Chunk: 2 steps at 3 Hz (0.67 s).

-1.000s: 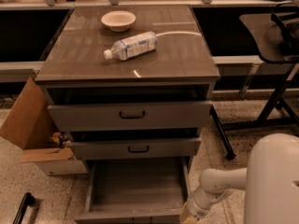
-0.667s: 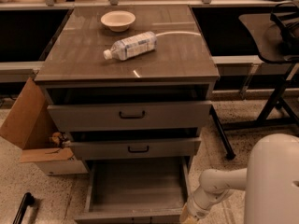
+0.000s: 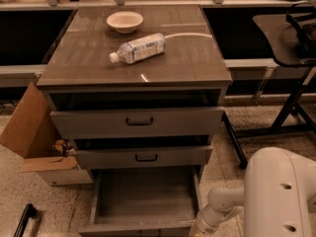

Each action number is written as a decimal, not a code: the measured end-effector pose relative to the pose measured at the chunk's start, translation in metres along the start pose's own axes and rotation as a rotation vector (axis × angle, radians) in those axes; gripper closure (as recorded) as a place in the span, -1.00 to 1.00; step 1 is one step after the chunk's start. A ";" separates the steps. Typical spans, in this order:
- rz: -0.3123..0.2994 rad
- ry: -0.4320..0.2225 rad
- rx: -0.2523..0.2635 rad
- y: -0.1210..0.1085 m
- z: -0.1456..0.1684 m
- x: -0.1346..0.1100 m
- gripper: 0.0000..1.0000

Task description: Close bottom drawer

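Note:
The bottom drawer [image 3: 138, 227] of the grey cabinet is pulled far out, and its long empty box body shows from above. Its front panel lies at the lower edge of the view, so the handle is hidden. My gripper [image 3: 196, 229] is at the drawer's front right corner, low near the floor, at the end of my white arm [image 3: 224, 206], which reaches in from the right. It is partly cut off by the frame's edge.
The top drawer [image 3: 138, 122] and middle drawer [image 3: 143, 157] stand slightly out. A plastic bottle [image 3: 138, 48] and a bowl [image 3: 124, 21] are on the cabinet top. An open cardboard box [image 3: 29, 127] is on the left, a black stand [image 3: 291, 112] on the right.

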<state>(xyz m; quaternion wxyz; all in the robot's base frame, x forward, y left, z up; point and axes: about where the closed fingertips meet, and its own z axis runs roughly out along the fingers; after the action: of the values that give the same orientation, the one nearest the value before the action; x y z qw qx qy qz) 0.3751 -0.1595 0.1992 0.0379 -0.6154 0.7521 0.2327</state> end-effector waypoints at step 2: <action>0.008 -0.013 0.106 -0.026 0.034 0.010 1.00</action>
<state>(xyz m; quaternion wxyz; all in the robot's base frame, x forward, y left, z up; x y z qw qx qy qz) 0.3895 -0.1590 0.1576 0.0745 -0.6081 0.7655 0.1967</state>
